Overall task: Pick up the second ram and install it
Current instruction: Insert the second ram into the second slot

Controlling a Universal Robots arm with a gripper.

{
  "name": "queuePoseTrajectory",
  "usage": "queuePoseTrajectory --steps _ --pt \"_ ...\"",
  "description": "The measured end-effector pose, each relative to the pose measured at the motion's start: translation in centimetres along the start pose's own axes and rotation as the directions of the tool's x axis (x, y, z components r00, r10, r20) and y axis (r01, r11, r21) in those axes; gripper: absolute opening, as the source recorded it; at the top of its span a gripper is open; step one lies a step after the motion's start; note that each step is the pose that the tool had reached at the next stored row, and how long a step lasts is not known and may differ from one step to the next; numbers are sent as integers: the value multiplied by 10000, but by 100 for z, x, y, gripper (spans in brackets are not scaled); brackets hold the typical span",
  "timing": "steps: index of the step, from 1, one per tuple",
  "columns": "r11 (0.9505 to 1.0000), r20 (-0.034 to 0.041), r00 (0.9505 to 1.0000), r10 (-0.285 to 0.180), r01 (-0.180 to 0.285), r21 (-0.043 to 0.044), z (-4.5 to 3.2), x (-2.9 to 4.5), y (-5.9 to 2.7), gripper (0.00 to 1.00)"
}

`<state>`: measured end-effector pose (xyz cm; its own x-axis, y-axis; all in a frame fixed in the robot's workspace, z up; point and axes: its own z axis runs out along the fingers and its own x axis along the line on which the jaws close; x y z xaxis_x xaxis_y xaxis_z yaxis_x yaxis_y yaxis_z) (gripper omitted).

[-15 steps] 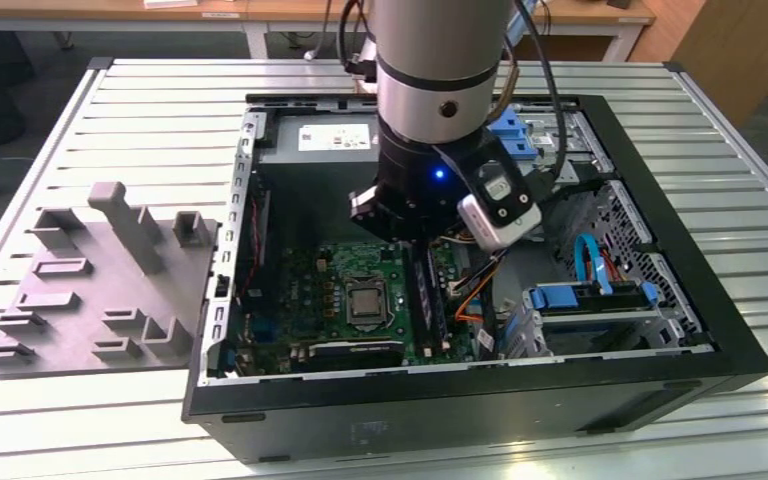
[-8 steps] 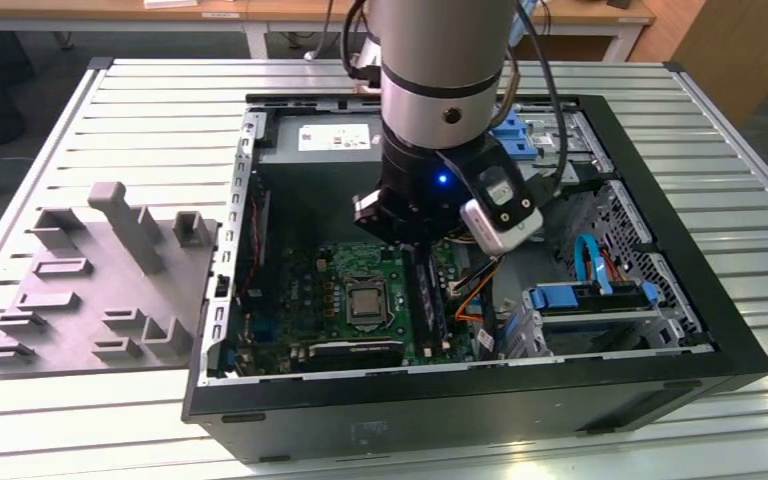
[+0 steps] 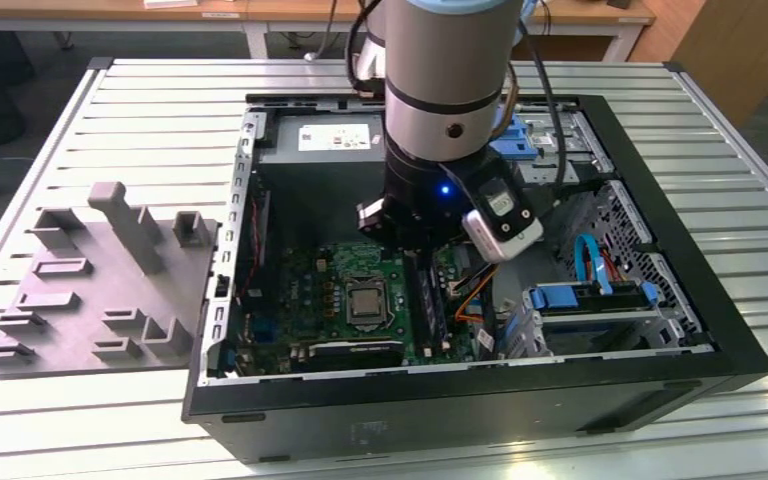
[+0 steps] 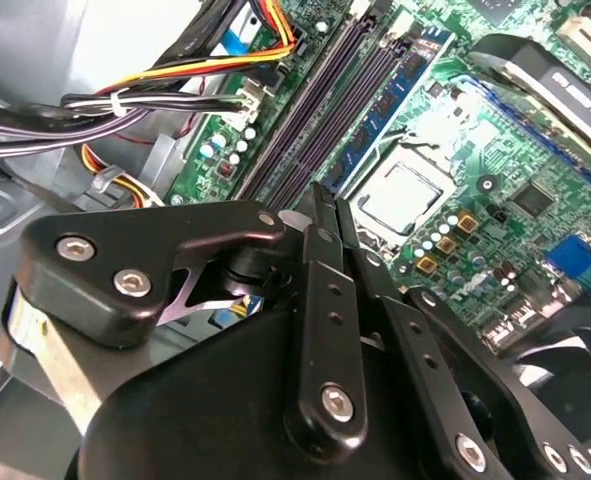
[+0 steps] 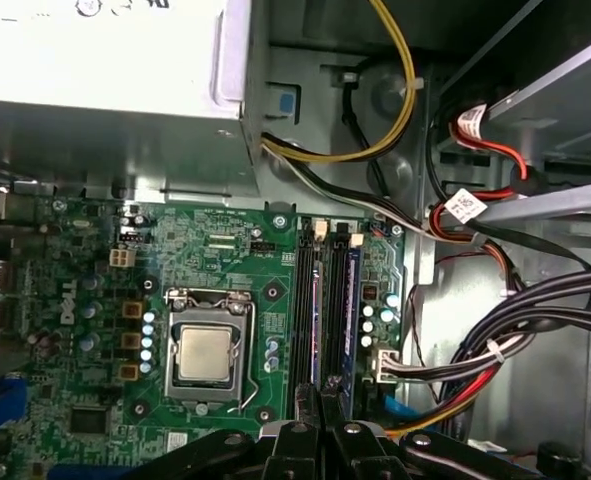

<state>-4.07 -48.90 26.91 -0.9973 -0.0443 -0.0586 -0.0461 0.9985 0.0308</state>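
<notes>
**Exterior view.** At the exterior view's left, a grey moulded fixture (image 3: 91, 290) lies on the slatted metal tabletop (image 3: 117, 110). It is outside the open computer case (image 3: 464, 410) and well apart from the end effector (image 4: 330, 205). The arm (image 3: 444, 90) reaches down into the case over the green board (image 3: 317, 290). The processor (image 3: 361, 303) is just to the exterior view's left of the arm, and a blue-latched drive bay (image 3: 598, 300) is to the exterior view's right.

**Second wrist view.** Bundled cables (image 4: 155, 100) lie on one side of the end effector and the processor (image 4: 400, 195) on the other. The fingers (image 4: 322, 215) are pressed together into one narrow tip above the near end of the long black slots (image 4: 305, 120). The second ram (image 4: 395, 100), a dark-blue stick with small chips, stands on edge in a slot on the processor side of the row. Its near end is just beside the tip. Whether tip and stick touch cannot be told.

**First wrist view.** The joined tip (image 5: 325, 390) sits at the near end of the slot row, between the processor (image 5: 203, 355) and the cables (image 5: 535, 320). A grey power supply box (image 5: 105, 60) lies beyond the far edge of the green board (image 5: 225, 250).
</notes>
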Motion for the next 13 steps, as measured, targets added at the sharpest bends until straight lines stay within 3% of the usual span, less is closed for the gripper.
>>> queuePoseTrajectory --steps 13 --pt "10000 0 10000 2 -2 0 173 -27 -7 13"
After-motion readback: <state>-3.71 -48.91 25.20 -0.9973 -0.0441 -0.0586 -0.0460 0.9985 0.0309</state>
